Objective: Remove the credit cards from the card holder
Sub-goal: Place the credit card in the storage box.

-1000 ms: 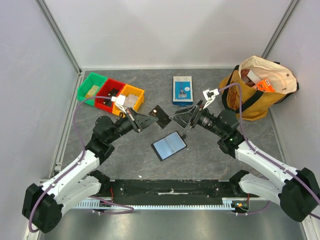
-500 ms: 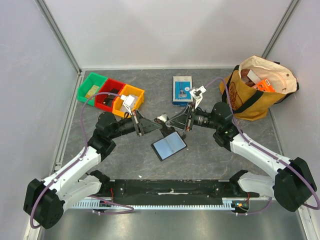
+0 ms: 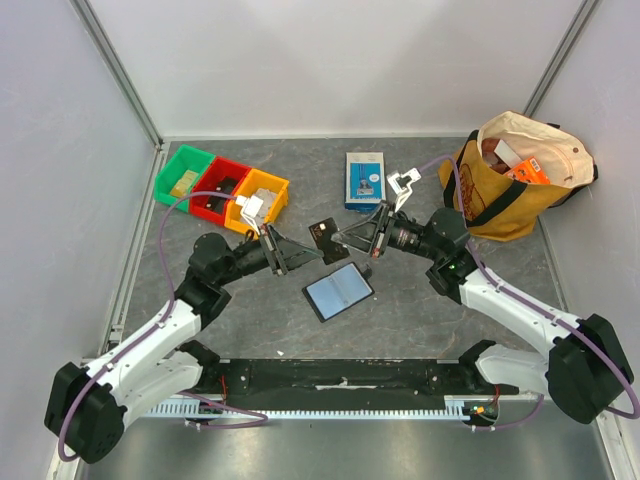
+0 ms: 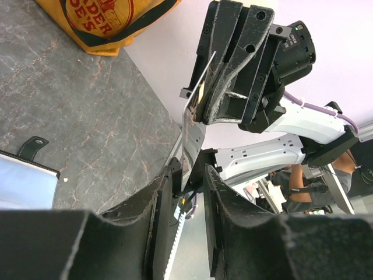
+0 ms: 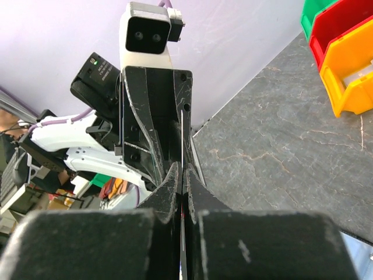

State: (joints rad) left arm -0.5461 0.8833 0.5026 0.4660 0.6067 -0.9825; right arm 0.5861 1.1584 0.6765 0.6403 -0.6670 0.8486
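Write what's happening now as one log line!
right gripper: shut on credit card | left gripper: around its other edge, grip unclear | card holder: open on table

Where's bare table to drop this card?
Free: table between the card holder and the right arm, and between the yellow bin and the box. Crowded: beyond the holder, where left gripper and right gripper meet at the card.

Grey marbled bench (image 3: 420,310); black card holder (image 3: 338,290), bluish-grey inside; black credit card (image 3: 323,232); green bin (image 3: 190,153), red bin (image 3: 232,166), orange bin (image 3: 272,181); yellow-and-cream bag (image 3: 515,218); blue-and-white box (image 3: 365,180)
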